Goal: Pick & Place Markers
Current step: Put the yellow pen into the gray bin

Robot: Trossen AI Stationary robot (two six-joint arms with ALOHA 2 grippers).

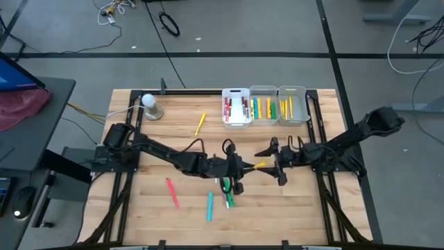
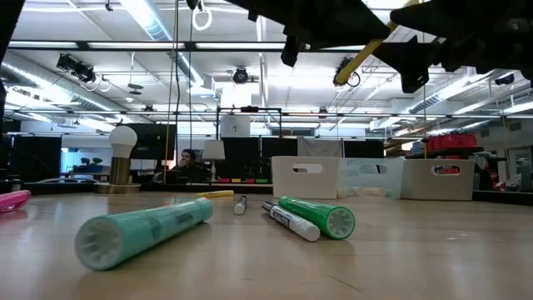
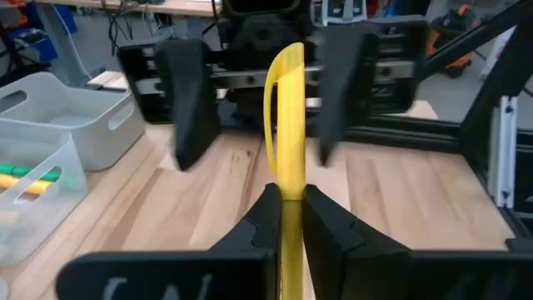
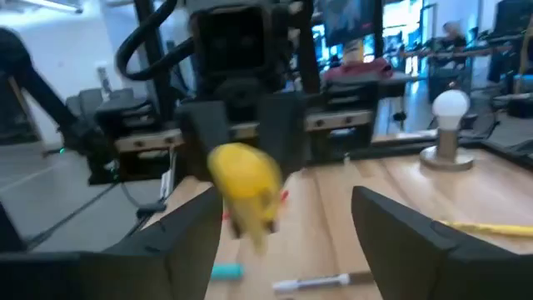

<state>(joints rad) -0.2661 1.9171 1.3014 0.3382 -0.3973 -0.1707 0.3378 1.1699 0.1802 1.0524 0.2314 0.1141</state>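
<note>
Clearly a handover is under way: above mid-table the left gripper (image 3: 287, 218) pinches a yellow marker (image 3: 286, 125), while the right gripper (image 4: 287, 221) faces it with fingers spread wide. Next the right must close around the marker's free end.

A yellow marker (image 4: 243, 185) points straight at me, held by the far gripper (image 4: 250, 137). The near fingers (image 4: 179, 229) stand wide apart. At two o'clock sits a bulb lamp (image 4: 450, 121).
</note>
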